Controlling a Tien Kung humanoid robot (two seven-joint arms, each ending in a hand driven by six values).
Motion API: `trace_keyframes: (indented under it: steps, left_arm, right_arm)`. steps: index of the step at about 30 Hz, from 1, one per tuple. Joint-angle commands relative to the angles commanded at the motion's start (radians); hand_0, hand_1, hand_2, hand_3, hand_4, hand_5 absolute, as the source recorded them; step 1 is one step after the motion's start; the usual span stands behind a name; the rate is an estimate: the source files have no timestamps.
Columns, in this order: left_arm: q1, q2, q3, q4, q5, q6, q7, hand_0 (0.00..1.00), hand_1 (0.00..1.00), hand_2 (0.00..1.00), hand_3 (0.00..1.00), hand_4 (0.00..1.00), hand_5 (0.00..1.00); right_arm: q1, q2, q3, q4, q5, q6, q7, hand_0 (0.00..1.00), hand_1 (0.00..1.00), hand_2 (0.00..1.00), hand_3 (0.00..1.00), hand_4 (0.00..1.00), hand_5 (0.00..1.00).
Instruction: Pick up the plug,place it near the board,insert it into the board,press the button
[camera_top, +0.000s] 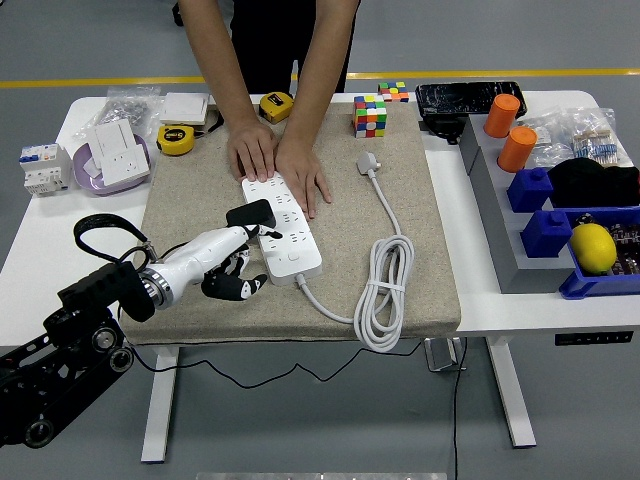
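Note:
A white power strip (290, 240) lies on the beige mat (400, 120). A black plug (251, 214) sits at the strip's left edge, about halfway along it. My left hand (240, 262) comes in low from the left. Its fingers are curled, with the upper one reaching past the plug over the strip. A person at the far side presses both hands (280, 160) flat on the strip's far end. The strip's own white cord (383, 290) is coiled to the right, and the cord's plug (368, 160) lies loose on the mat.
Two yellow tape measures (177, 139), a wall socket plate (118, 157) and a breaker (42, 167) lie at the back left. A colour cube (370, 115) stands at the back of the mat. Grey and blue bins (510, 230) with orange cylinders (517, 148) and a lemon (592, 247) stand at the right.

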Motion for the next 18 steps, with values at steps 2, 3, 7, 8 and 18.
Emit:
trace_keyframes:
  steps: [2,3,7,8,18]
  left_arm:
    - [-0.015,-0.001,0.023,0.011,-0.004,-0.006,0.002,0.14,0.029,0.144,0.863,0.62,0.002]
    - [-0.021,-0.003,0.032,0.017,-0.003,-0.008,0.003,0.14,0.029,0.144,0.863,0.62,0.002]
    - [-0.036,-0.018,0.045,0.032,0.005,-0.012,0.008,0.14,0.029,0.144,0.863,0.62,0.002]
    - [-0.038,-0.022,0.046,0.036,0.007,-0.012,0.008,0.135,0.027,0.144,0.873,0.626,0.002]
    - [-0.062,-0.05,0.059,0.083,0.026,-0.023,0.014,0.134,0.026,0.145,0.873,0.627,0.002]
  right_arm:
    - [0.0,-0.001,0.001,0.0,-0.002,0.0,-0.001,0.926,0.789,0.745,0.781,0.998,0.745]
    - [0.0,-0.001,0.002,0.0,-0.003,0.0,-0.002,0.926,0.789,0.745,0.781,0.998,0.745]
    - [-0.002,-0.002,0.003,0.0,-0.006,0.0,-0.004,0.926,0.789,0.745,0.781,0.998,0.745]
    - [-0.002,-0.002,0.003,0.0,-0.006,0.0,-0.004,0.926,0.789,0.745,0.781,0.998,0.745]
    - [-0.003,-0.003,-0.007,0.0,-0.002,-0.001,-0.004,0.926,0.788,0.745,0.783,0.998,0.745]
